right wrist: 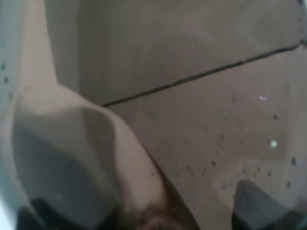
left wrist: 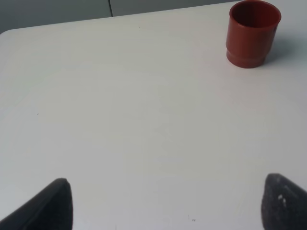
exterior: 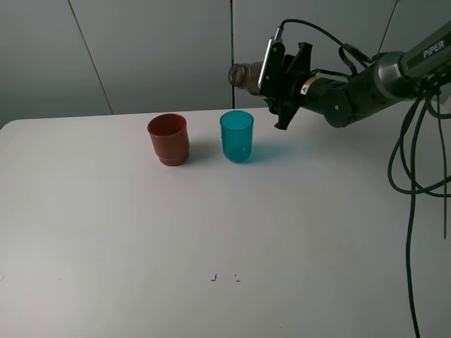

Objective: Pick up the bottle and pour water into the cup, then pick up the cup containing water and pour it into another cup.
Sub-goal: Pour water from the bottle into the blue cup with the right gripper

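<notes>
Closest to any lens are the two dark fingertips (left wrist: 53, 206) of the left gripper (left wrist: 168, 206), spread wide with nothing between them and hanging low over bare table (left wrist: 120, 120). It looks parked there to stay out of the pour and be ready for the second step. The right gripper (exterior: 271, 70) is the busy one: it's clamped around the bottle (exterior: 245, 74) and holds it tipped about flat. The bottle's open mouth points toward the left of the high view and sits above the teal cup (exterior: 237, 136) without touching it. That tilt only makes sense as the pour into the teal cup, so this reads as step one underway. The right wrist view is basically smoky plastic with droplets right on the lens. So honestly, neither that view nor the high one shows if water is actually running or how much is in the cup. The red cup (exterior: 168, 139) stands upright just beside the teal one, on its left with a small gap, presumably set close so the cup-to-cup pour is a short trip. Count: one bottle, two cups (one teal, one red), two grippers (one wide, one gripping), plus two tiny dark marks (exterior: 213, 277) near the table's front edge.
</notes>
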